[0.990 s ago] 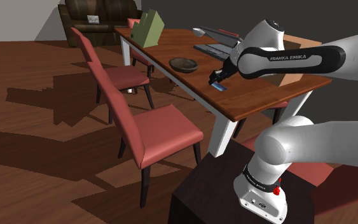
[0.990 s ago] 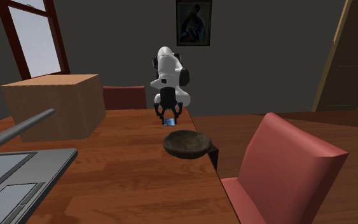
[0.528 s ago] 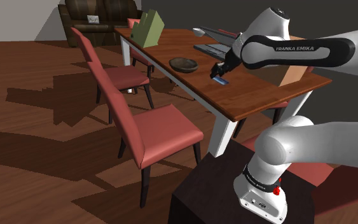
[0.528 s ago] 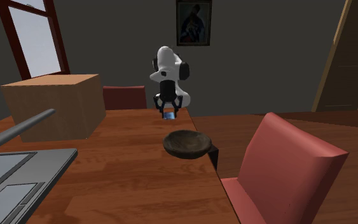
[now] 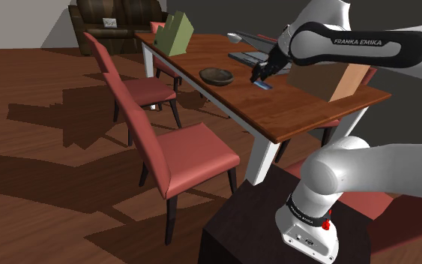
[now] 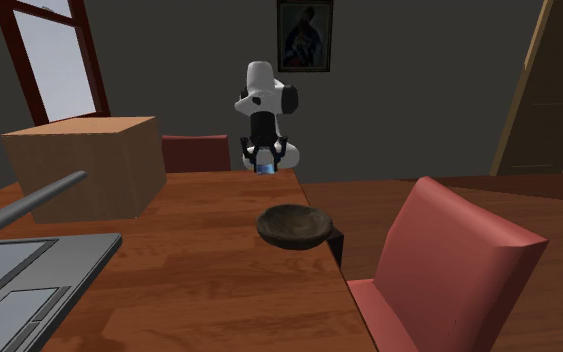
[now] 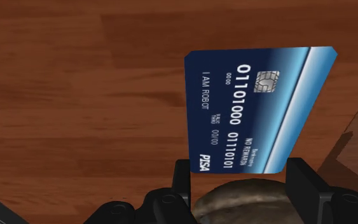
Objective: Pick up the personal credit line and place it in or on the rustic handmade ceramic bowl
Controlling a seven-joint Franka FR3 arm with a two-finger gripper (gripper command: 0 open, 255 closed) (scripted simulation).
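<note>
Credit card (image 7: 257, 118) was held clear above worktop (image 5: 299, 112), clasped across short width by pincer (image 7: 241, 173), long axis pointed out past fingertips. In shoulder view, bowl (image 5: 216, 75) was seen at left, near but apart; carried card at right. Leftward travel was judged needed.

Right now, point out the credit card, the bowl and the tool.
credit card (image 7: 254, 118), wrist view, middle of its blue face.
bowl (image 6: 295, 240), second exterior view, its near outer wall.
tool (image 5: 259, 79), shoulder view, midway between its fingertips, shut on the credit card.
</note>
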